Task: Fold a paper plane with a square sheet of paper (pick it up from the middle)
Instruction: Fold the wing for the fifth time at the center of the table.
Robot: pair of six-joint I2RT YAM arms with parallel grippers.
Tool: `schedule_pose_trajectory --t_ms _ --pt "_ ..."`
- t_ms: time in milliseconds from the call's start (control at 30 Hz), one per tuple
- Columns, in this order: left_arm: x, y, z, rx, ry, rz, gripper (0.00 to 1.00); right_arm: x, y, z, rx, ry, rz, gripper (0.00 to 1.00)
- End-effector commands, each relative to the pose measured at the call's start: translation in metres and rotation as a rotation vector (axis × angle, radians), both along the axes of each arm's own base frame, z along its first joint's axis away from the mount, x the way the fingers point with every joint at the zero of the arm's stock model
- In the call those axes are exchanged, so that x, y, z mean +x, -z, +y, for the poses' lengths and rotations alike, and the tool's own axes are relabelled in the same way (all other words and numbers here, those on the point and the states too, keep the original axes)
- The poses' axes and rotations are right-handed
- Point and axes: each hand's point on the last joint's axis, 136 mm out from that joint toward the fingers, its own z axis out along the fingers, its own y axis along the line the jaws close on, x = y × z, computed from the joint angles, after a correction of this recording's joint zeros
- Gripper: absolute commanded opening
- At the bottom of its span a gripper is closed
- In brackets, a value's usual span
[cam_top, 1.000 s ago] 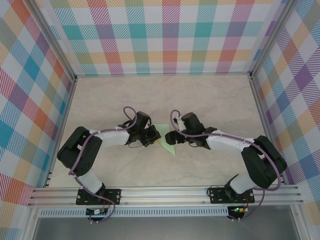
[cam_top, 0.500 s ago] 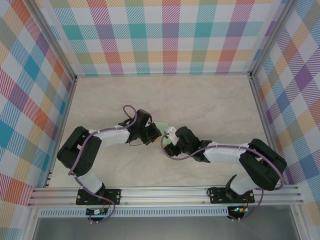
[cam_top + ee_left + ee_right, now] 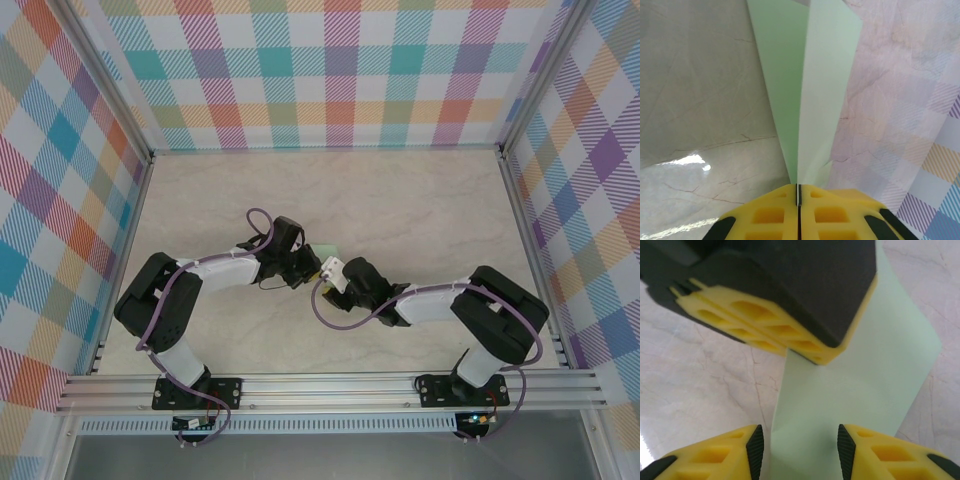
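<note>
- My left gripper [image 3: 798, 192] is clenched on the paper [image 3: 810, 90]. Its yellow fingers meet, with the narrow end of the folded green sheet pinched between them, right on the centre crease.
- From that pinch the paper fans out into two long panels, one on each side of the crease, over the middle of the table [image 3: 420, 200]. I cannot tell whether it touches the surface.
- I judge this grip is there to anchor the crease, so the panels cannot slide while the other arm works.
- My right gripper [image 3: 797, 445] is closing but grasps nothing yet. Its fingers stand apart with a panel of the paper between them, nose to nose with the left one.
- I read that straddle as lining up to nip the panel, either to press a fold or to take over the hold.
- The paper is thin, so closing off-line would probably crumple it.
</note>
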Motion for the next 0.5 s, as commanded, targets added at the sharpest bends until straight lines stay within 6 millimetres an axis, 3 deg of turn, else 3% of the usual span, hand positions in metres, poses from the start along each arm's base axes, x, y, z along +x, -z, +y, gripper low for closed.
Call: schedule_pose_trajectory --t_ms 0,333,467 --pt "-0.001 -0.017 -0.005 -0.014 0.009 -0.017 0.07 0.013 -0.011 0.008 0.025 0.015 -0.082 0.42" --pt "0.0 -0.021 -0.001 0.008 0.005 -0.02 0.08 0.015 -0.012 0.011 0.021 0.002 -0.097 0.2" --pt "0.006 -0.033 0.016 0.056 -0.016 -0.055 0.27 0.01 -0.009 0.012 0.047 -0.001 -0.036 0.12"
